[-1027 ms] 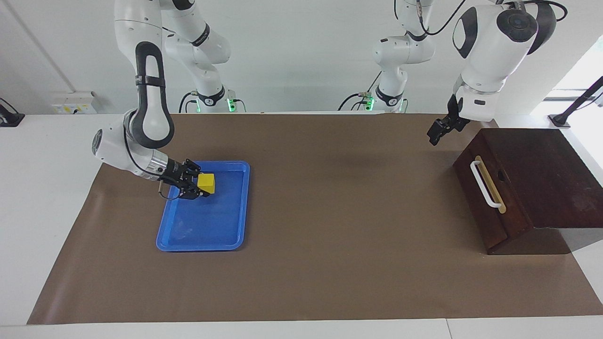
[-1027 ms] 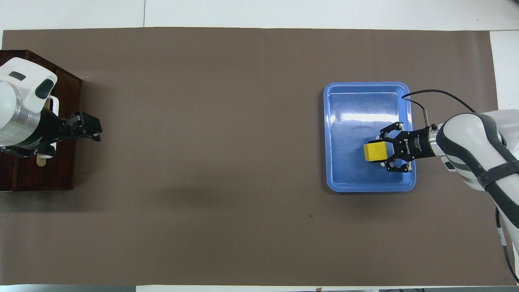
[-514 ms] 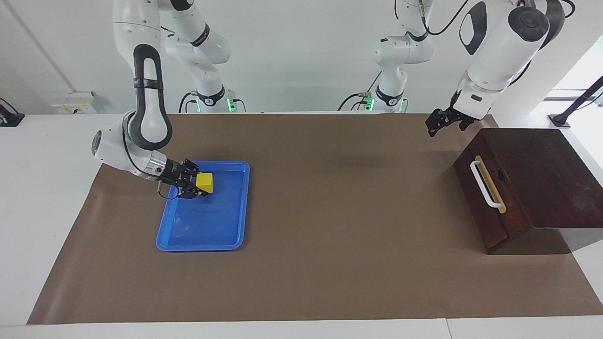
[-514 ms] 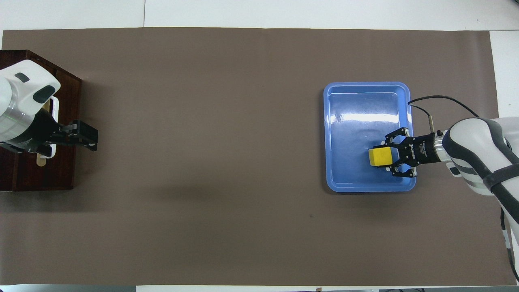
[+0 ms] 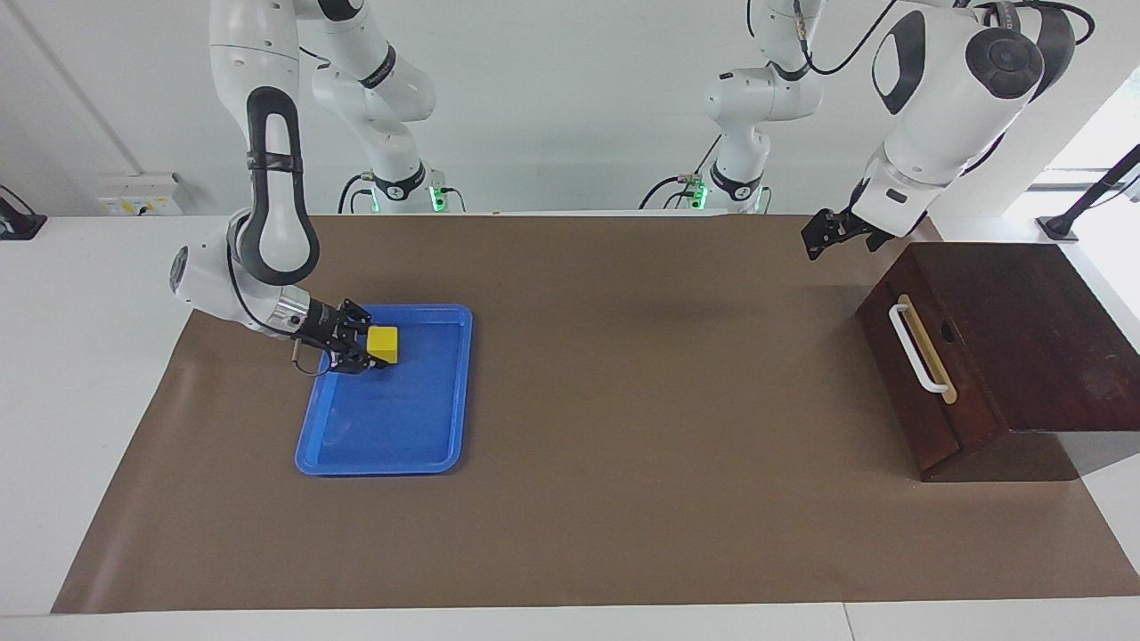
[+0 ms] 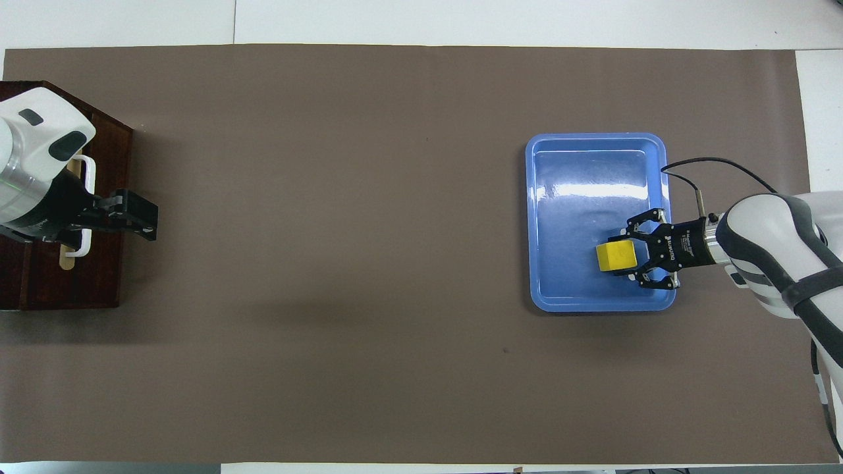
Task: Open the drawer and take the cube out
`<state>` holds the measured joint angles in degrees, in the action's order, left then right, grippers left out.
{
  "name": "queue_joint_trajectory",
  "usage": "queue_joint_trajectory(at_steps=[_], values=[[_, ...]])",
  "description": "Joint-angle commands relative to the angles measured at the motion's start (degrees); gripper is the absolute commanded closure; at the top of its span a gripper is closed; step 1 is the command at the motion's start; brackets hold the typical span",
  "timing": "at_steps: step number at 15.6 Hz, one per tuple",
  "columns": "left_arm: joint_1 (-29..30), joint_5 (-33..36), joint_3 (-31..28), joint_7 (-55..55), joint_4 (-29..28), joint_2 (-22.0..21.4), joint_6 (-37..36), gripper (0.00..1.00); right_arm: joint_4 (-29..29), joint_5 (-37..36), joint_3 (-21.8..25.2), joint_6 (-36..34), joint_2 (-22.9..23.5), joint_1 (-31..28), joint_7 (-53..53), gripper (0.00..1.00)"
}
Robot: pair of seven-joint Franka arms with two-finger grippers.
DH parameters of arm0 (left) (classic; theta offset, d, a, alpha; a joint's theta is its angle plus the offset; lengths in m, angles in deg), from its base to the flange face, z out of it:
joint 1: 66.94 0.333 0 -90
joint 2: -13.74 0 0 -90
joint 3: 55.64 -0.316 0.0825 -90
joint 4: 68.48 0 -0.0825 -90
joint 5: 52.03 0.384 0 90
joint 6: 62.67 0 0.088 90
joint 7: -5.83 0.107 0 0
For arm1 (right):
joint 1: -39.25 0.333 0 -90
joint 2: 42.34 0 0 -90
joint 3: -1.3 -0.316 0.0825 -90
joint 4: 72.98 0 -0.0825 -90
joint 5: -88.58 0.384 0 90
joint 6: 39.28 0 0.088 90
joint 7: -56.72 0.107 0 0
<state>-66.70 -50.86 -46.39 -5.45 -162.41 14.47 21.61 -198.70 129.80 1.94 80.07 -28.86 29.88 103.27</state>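
From my station I see a white table (image 5: 89,294) covered along most of its length by a brown paper mat (image 5: 623,499), with a plain white wall above it where the two arm bases stand. At the right arm's end of the mat lies a blue tray (image 5: 441,445), and at the left arm's end sits the dark wooden box with the drawer (image 5: 917,374) pushed in flush, its white bar handle (image 5: 916,347) facing the middle of the table. The cube (image 5: 384,344) is in the tray, in the part nearer the robots and close to the tray's outer rim; I read it as resting on or just above the tray floor, though I cannot tell which. The right gripper (image 5: 361,349) is right at the cube, its fingers standing on either side of it, and in the overhead view the cube (image 6: 616,255) sits at their tips; whether they press on it or have let go, I cannot tell. The right gripper (image 6: 635,258) slants downward, the forearm coming in low over the tray's rim from the table's end with the elbow bent high above it. The left gripper (image 5: 824,233) hangs in the air over the mat just beside the box's corner nearer the robots, clear of the handle, pointing down and toward the table's middle; I cannot make out how its fingers stand. In the overhead view the left gripper (image 6: 135,216) shows over the mat's edge by the drawer front.
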Motion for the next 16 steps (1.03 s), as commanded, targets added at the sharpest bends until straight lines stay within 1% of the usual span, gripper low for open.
queue_joint_trajectory(at_steps=[1,7,9,11,13,16], values=[[-0.85,-0.47,-0.73,0.65,0.15,-1.16,-1.66,0.00,-0.93,-1.05,-0.46,1.32,-0.74,-0.56,-0.67,0.00],[-0.41,-0.12,-0.73,0.47,-0.11,-1.52,-1.22,0.00,0.38,-1.49,-0.37,0.45,-0.82,0.15,2.04,0.00],[-0.15,-0.12,-0.99,0.47,-0.20,-1.52,-1.05,0.00,2.31,-4.72,-0.46,-0.86,-1.26,0.15,4.94,0.00],[-0.06,-0.12,-1.08,0.38,-0.20,-1.52,-0.78,0.00,4.59,-6.23,-0.37,-3.32,-2.49,0.15,6.09,0.00],[0.03,-0.12,-1.17,0.21,-0.20,-1.52,-0.69,0.00,7.40,-9.21,-0.37,-5.96,-3.89,0.15,6.01,0.00],[0.03,-0.12,-1.17,0.47,-0.20,-1.52,-0.61,0.00,15.47,-17.72,-0.55,-13.24,-4.87,-0.20,4.96,0.00]])
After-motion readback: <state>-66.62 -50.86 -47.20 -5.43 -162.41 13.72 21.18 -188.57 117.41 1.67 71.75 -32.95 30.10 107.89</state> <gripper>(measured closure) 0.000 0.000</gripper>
